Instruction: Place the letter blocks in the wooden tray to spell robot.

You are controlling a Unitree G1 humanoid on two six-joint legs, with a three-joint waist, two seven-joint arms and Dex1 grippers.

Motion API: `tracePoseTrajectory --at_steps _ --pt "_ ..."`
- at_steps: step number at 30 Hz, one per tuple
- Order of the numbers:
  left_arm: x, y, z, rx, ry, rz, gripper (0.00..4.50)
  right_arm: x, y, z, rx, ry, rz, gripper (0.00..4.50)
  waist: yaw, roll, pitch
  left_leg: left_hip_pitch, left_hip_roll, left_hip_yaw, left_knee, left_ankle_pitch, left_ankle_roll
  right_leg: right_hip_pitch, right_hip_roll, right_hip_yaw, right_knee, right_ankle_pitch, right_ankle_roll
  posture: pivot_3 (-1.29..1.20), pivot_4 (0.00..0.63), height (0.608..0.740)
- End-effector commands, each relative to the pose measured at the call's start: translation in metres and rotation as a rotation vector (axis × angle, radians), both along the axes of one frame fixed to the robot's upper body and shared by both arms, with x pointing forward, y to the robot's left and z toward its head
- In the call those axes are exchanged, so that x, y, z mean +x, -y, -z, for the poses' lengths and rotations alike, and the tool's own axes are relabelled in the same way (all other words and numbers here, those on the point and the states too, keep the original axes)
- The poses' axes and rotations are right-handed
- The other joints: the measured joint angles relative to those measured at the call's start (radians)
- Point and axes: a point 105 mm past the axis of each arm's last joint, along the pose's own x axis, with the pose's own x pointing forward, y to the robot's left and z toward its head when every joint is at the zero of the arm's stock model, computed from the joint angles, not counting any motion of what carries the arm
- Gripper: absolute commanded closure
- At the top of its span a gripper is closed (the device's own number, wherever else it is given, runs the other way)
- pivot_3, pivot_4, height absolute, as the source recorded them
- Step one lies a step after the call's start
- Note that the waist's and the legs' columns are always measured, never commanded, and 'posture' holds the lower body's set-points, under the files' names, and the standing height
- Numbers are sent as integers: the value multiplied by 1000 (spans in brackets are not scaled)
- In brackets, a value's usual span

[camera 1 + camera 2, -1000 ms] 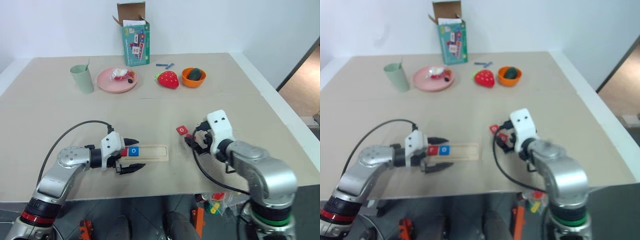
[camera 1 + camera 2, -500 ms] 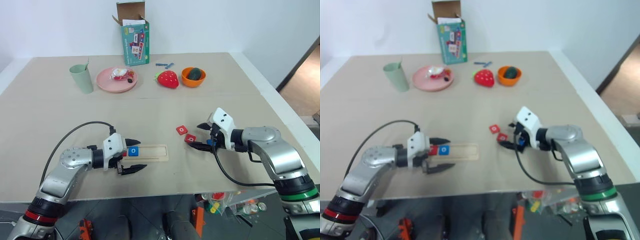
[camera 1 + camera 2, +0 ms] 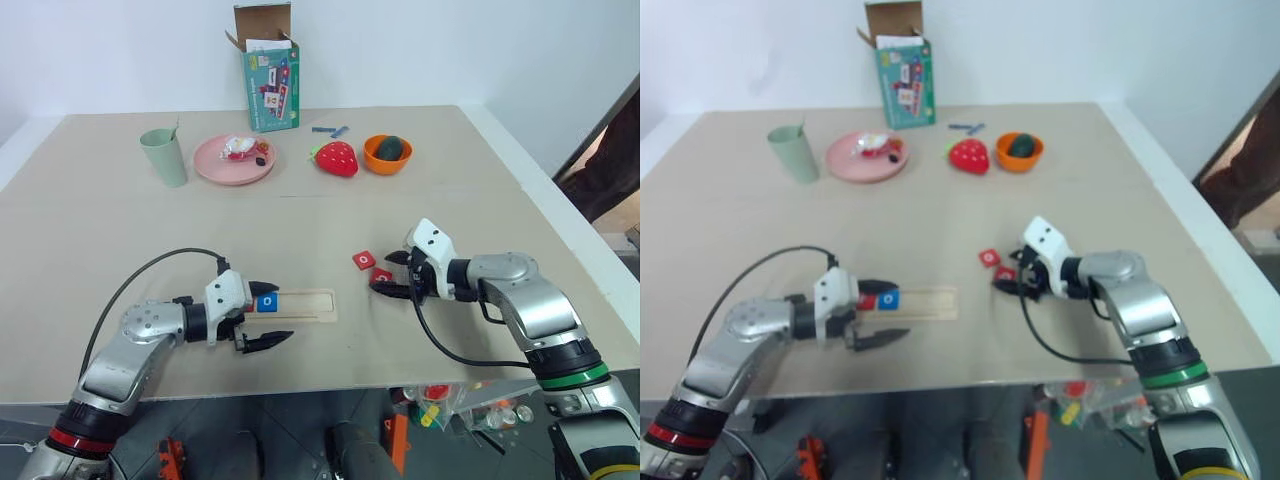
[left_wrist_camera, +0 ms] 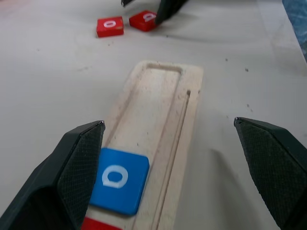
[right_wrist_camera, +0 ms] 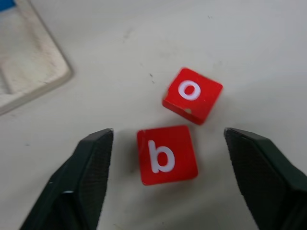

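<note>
The wooden tray (image 3: pixel 312 305) lies near the table's front edge. At its left end sit a blue "o" letter block (image 3: pixel 266 301) and a red one (image 4: pixel 103 224) beside it. My left gripper (image 3: pixel 268 313) is open and straddles that end of the tray. Two red letter blocks lie on the table to the right of the tray, a "b" (image 5: pixel 167 154) and an "o" (image 5: pixel 192 95). My right gripper (image 3: pixel 390 275) is open just above the table. Its fingers stand on either side of the "b" block without touching it.
Along the back of the table stand a green cup (image 3: pixel 165 157), a pink plate (image 3: pixel 212 165) with small items, a strawberry toy (image 3: pixel 337 158), an orange bowl (image 3: pixel 372 160) and an open card box (image 3: pixel 270 85). A dark shape (image 3: pixel 610 165) shows past the table's right edge.
My right gripper has swung down and toward the red "b" block, so its fingers now flank it. The left gripper has stayed still. A dark shape has appeared at the right edge.
</note>
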Motion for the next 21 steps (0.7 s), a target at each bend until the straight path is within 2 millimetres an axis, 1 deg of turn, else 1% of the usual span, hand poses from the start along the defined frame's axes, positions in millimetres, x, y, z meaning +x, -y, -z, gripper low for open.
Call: tracePoseTrajectory --at_steps 1,2,4,9,12,20,21 --pt "3 2 -22 -44 62 1 0 2 -3 -8 3 32 -8 1289 0 0 0 0 0 0 0 0 0 0 0 0 0 0 0 0 150 740" --pt "3 2 -23 -47 62 1 0 2 -2 -6 -1 29 -5 1713 0 0 0 0 0 0 0 0 0 0 0 0 0 0 0 0 150 740" --pt "4 3 -24 -48 63 3 0 2 -1 -3 -11 26 2 2367 0 0 0 0 0 0 0 0 0 0 0 0 0 0 0 0 150 740" --pt "4 3 -25 -46 64 6 0 -1 -2 1 -17 24 2 2367 0 0 0 0 0 0 0 0 0 0 0 0 0 0 0 0 150 740" --pt "4 3 -25 -37 64 11 0 -1 -3 0 -2 22 11 2367 0 0 0 0 0 0 0 0 0 0 0 0 0 0 0 0 150 740" --pt "4 4 -24 -28 65 16 0 0 0 5 -13 15 32 2367 0 0 0 0 0 0 1 0 0 1 0 0 0 1 0 0 150 740" --pt "4 4 -23 -27 65 17 0 0 0 5 -6 17 42 2625 0 0 0 0 0 0 1 0 0 1 0 0 0 1 0 0 150 740"
